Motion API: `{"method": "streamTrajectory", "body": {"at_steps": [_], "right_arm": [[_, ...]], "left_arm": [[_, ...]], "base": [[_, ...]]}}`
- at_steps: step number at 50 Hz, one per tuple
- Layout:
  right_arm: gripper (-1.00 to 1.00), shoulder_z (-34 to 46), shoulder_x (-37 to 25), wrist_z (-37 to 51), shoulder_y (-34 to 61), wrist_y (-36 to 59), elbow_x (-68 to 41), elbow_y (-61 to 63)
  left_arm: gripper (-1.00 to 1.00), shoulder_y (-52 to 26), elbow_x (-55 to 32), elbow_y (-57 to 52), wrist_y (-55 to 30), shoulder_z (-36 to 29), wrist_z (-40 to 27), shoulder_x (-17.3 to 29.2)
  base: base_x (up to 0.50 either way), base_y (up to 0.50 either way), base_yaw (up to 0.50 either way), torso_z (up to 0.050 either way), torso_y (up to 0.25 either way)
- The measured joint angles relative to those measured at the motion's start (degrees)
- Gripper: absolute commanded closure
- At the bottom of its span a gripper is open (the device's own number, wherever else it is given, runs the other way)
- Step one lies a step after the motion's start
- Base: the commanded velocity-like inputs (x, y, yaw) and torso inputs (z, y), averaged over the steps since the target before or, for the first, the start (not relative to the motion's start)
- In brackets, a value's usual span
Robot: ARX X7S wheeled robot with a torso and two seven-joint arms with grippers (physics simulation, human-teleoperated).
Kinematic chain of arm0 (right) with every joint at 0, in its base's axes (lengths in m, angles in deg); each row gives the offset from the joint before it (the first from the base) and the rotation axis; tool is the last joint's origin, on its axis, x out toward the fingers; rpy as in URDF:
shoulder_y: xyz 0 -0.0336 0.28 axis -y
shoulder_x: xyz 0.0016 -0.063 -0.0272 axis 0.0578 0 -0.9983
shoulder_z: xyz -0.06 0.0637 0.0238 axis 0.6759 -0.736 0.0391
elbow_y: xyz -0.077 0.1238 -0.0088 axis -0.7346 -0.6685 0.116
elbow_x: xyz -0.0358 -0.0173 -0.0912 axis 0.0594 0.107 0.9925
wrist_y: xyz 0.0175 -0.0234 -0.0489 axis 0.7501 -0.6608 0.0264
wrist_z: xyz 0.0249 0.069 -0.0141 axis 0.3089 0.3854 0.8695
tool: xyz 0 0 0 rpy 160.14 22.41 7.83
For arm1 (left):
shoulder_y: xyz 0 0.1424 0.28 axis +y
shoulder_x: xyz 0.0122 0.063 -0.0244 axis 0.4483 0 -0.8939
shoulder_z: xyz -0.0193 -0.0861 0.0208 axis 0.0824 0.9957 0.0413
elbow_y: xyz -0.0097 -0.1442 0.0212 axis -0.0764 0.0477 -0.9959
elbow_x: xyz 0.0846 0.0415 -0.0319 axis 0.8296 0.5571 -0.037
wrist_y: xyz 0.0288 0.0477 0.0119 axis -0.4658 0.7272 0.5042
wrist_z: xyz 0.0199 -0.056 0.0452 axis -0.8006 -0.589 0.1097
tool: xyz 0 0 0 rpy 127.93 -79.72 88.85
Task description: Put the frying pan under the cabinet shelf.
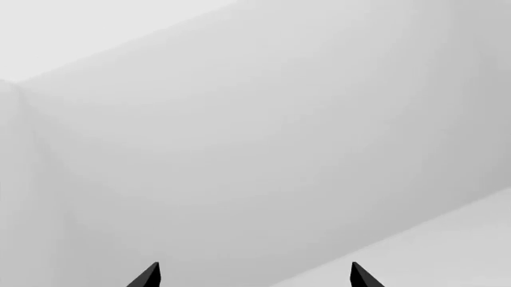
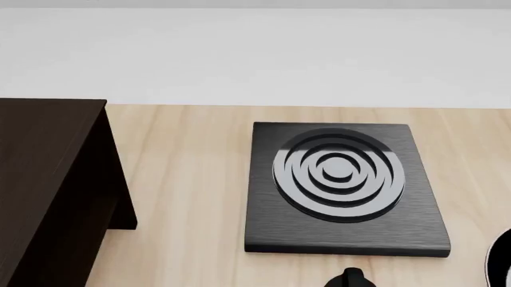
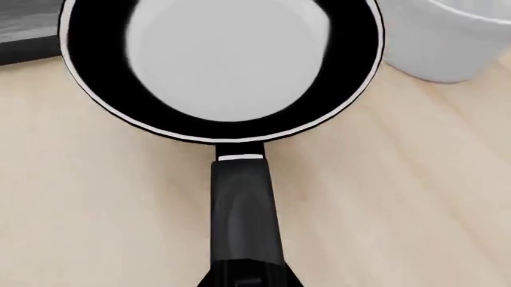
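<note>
The frying pan (image 3: 224, 66), black with a thin pale rim and a glossy grey inside, fills the right wrist view over the wooden table (image 3: 80, 209). Its long black handle (image 3: 243, 209) runs back into my right gripper (image 3: 248, 270), whose dark fingers are shut on either side of it. In the head view a sliver of the frying pan (image 2: 499, 263) shows at the right edge. The cabinet shelf (image 2: 48, 179), a large dark brown box, stands at the left of the table. My left gripper (image 1: 255, 275) is open, faces blank white walls and holds nothing.
A square black plate with concentric rings (image 2: 343, 185) lies mid-table between cabinet and pan; its corner (image 3: 28, 36) shows beside the pan. A white bowl (image 3: 447, 42) stands close to the pan's other side. A white wall (image 2: 255, 54) backs the table.
</note>
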Motion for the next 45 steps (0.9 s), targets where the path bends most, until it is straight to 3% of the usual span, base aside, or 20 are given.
{"method": "streamTrajectory", "body": {"at_steps": [29,45], "right_arm": [[1.00,-3.7,-9.1,3.7,4.2,11.0,-8.4,16.4],[1.00,-3.5,-15.7,10.8,19.1,25.5,-22.8,23.0]], "left_arm": [[-1.00,-4.1,-1.8,-1.5,-3.4,2.5,-0.5,0.8],[-1.00,-6.9,-2.7,-1.3,-4.5,3.4,-0.7,1.2]], "base": [[0.00,0.00,0.00,0.000,0.001],[0.00,0.00,0.00,0.001,0.001]]}}
